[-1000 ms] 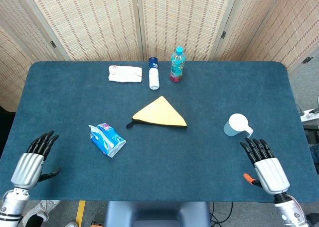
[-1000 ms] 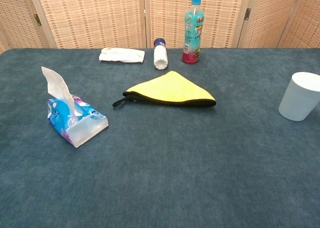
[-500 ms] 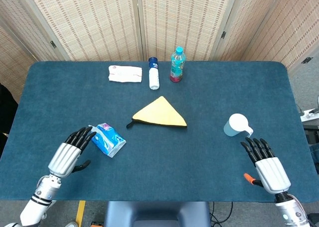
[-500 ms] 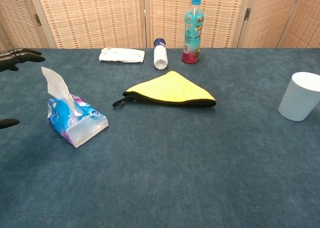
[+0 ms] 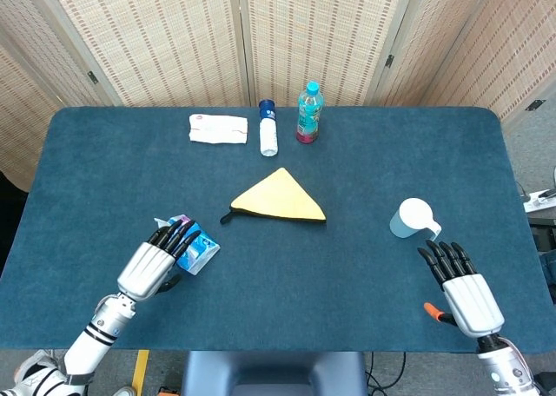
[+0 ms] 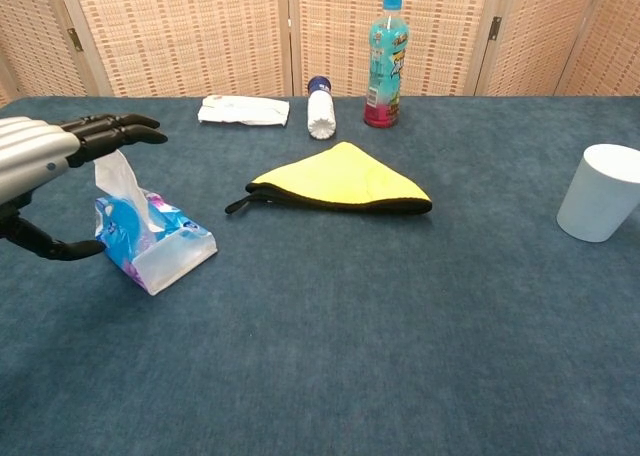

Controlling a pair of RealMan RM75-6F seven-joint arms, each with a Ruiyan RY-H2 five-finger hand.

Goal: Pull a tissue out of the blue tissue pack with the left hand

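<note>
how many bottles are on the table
2, both at the far edge by the screen: a teal drink bottle standing upright, and a white bottle with a dark blue cap lying on its side just left of it. None looks hidden.

Your head view: high, looking down on whole worktop [image 5: 365,266] | chest view: low, near, level across it | both share the worktop's middle

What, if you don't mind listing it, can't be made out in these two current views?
- Contact between the left hand and the tissue: the fingers cover its tip in the chest view, and the head view hides the tissue under the hand.
- The right hand: outside the chest view's frame.
- Print on the blue tissue pack and the bottle: too small in both views.
</note>
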